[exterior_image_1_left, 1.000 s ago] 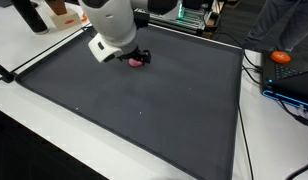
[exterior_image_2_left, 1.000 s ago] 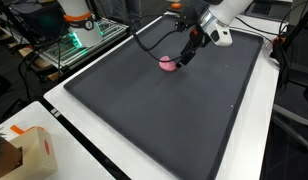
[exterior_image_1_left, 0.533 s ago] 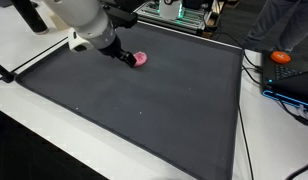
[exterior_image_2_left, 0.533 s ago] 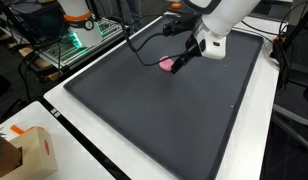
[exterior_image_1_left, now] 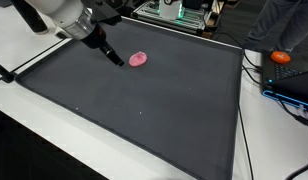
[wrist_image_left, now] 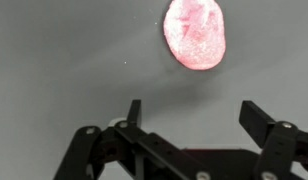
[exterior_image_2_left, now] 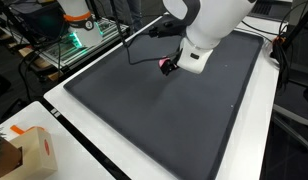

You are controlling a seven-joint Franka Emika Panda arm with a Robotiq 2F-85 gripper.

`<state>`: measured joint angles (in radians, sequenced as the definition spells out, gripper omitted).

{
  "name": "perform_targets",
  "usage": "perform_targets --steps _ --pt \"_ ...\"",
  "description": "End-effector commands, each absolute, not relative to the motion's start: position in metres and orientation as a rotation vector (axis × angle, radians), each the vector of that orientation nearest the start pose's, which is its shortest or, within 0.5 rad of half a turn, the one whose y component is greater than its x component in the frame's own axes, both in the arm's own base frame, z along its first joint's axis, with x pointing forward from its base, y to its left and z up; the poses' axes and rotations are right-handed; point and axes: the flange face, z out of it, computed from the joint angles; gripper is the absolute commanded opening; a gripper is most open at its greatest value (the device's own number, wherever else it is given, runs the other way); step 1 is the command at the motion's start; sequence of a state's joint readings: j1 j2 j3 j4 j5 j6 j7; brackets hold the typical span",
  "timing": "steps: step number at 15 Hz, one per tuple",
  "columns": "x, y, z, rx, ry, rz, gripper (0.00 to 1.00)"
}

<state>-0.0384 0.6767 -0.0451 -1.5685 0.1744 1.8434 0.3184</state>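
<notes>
The pink lump [wrist_image_left: 194, 35] lies straight ahead of the wide-open, empty jaws, apart from them, its long axis pointing away.

Lab — elec. rack [exterior_image_2_left: 79, 40] w/ green LEDs, cables [exterior_image_1_left: 252, 62], black mat [exterior_image_1_left: 154, 110]

Both exterior views are bright and evenly lit from overhead, with the white table [exterior_image_1_left: 24, 45] close to washed out and the dark mat [exterior_image_1_left: 154, 105] an even, matte charcoal. In the wrist view the exposure is brighter. There the pink lump [wrist_image_left: 196, 35] looks oversaturated and slightly soft, and the gripper [wrist_image_left: 194, 108] is a dark, faintly blurred silhouette.
</notes>
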Motion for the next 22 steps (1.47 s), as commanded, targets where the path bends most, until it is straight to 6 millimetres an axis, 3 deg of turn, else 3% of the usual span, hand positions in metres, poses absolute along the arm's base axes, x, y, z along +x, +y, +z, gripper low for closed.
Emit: perform_targets --steps 1,8,15,22 --pt "0.631 -0.056 0.221 -2.757 0.951 0.634 1.0" --pt "0.602 -0.075 0.213 -2.516 1.234 0.602 1.0" --pt "0.581 -0.075 0.212 -2.463 1.255 0.611 1.0" --pt "0.577 -0.062 0.247 -2.524 1.167 0.545 1.0"
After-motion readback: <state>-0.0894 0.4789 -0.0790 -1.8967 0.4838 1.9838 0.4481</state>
